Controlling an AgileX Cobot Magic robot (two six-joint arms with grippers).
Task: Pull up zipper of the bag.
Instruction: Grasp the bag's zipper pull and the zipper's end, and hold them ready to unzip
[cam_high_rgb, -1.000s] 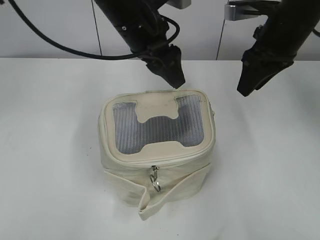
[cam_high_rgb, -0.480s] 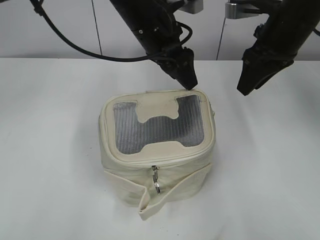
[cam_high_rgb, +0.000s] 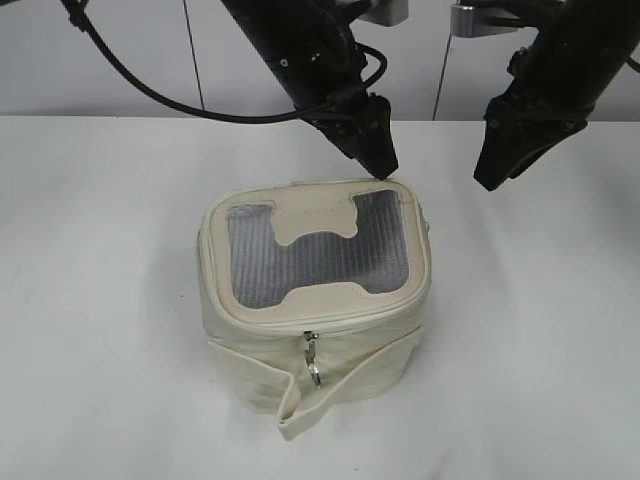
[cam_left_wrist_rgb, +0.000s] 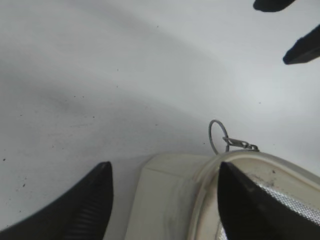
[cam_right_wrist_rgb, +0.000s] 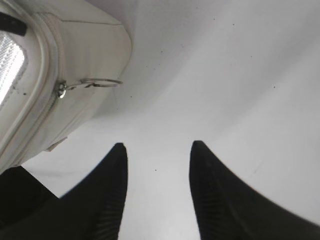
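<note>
The cream-white bag (cam_high_rgb: 315, 215) stands mid-table, lid with grey mesh window facing up. The zipper runs round the lid edge. One slider with ring pull (cam_high_rgb: 314, 370) hangs at the front, above the loose strap (cam_high_rgb: 300, 410). A second ring pull (cam_left_wrist_rgb: 216, 136) sticks out at the bag's far right side; it also shows in the right wrist view (cam_right_wrist_rgb: 100, 81). My left gripper (cam_high_rgb: 380, 165) is open and straddles the lid's back right edge (cam_left_wrist_rgb: 165, 170), one finger over the lid, holding nothing. My right gripper (cam_high_rgb: 490, 175) is open and empty (cam_right_wrist_rgb: 158, 146), above the table right of the bag.
The white table (cam_high_rgb: 100, 300) surrounds the bag on all sides. A pale panelled wall (cam_high_rgb: 120, 60) rises behind it. The right gripper's fingertips (cam_left_wrist_rgb: 300, 47) show at the top right of the left wrist view.
My left gripper has moved right along the bag's back edge toward its back right corner. The right arm and the bag have not moved.
</note>
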